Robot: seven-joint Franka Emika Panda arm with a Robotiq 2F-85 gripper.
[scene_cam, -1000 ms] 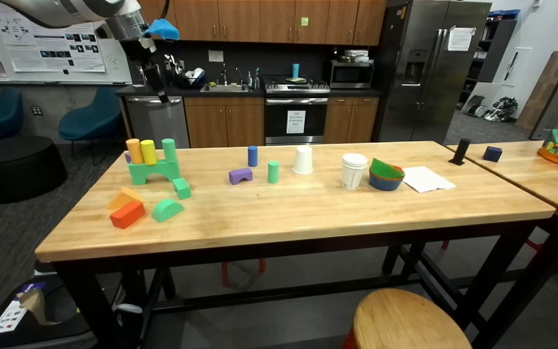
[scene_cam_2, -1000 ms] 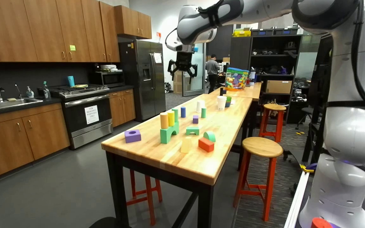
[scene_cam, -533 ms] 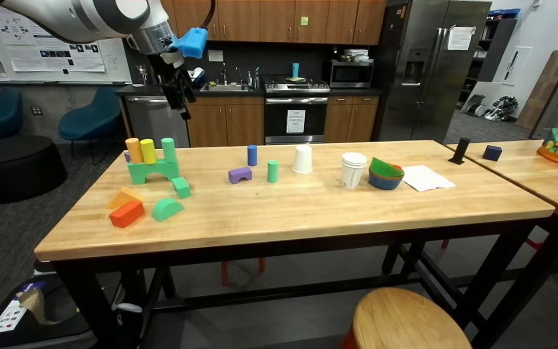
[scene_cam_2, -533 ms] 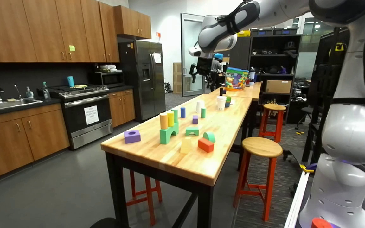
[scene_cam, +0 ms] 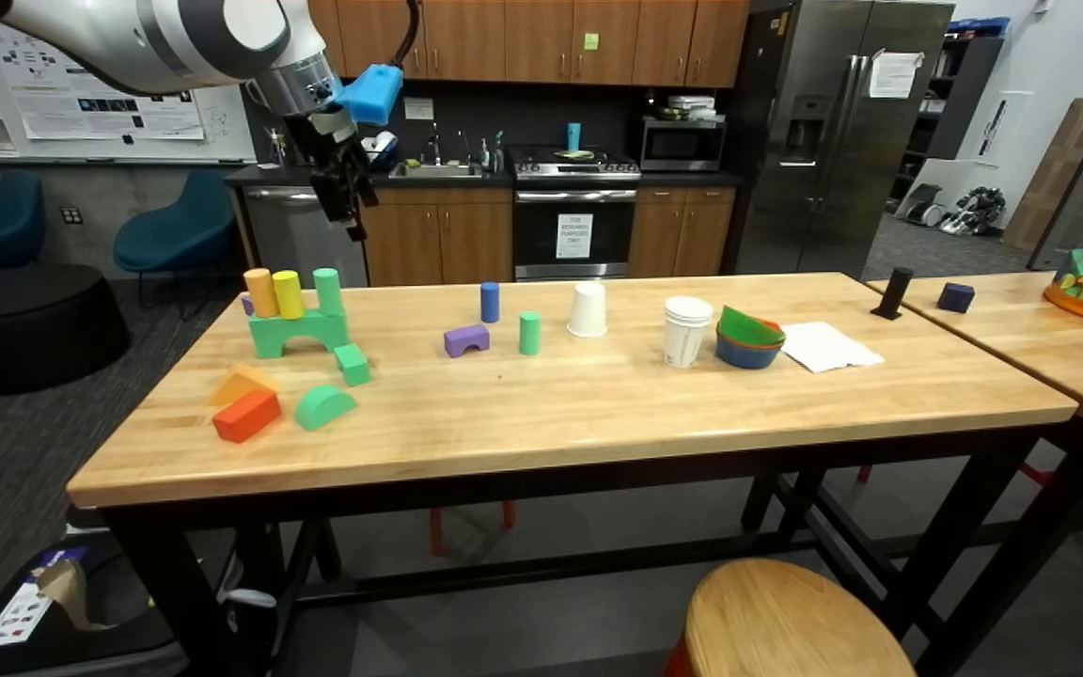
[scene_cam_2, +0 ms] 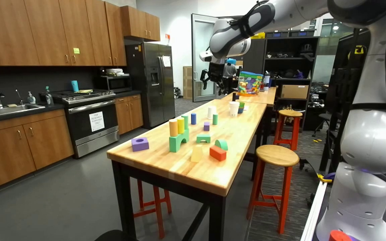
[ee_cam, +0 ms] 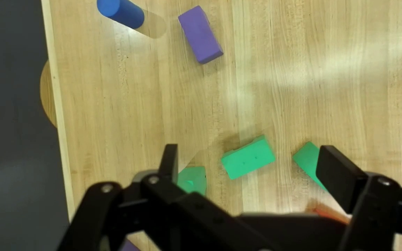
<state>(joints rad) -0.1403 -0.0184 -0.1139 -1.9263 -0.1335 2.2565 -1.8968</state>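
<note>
- Two jaws of the gripper (ee_cam: 248, 160) stand wide apart, high above the wooden table (ee_cam: 145, 104).
- Seen between them in the wrist view, a small green bridge block (ee_cam: 249, 159) lies below.
- From that block: half-round green block (ee_cam: 306, 158) at three o'clock, partly hidden; purple arch (ee_cam: 201, 35) at eleven o'clock, farther off.

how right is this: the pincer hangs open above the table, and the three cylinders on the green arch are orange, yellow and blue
Not quite: the third is a green cylinder, not blue, as seen in both exterior views. An orange cylinder and a yellow cylinder do stand beside it on the green arch, and the pincer hangs open above the table.
</note>
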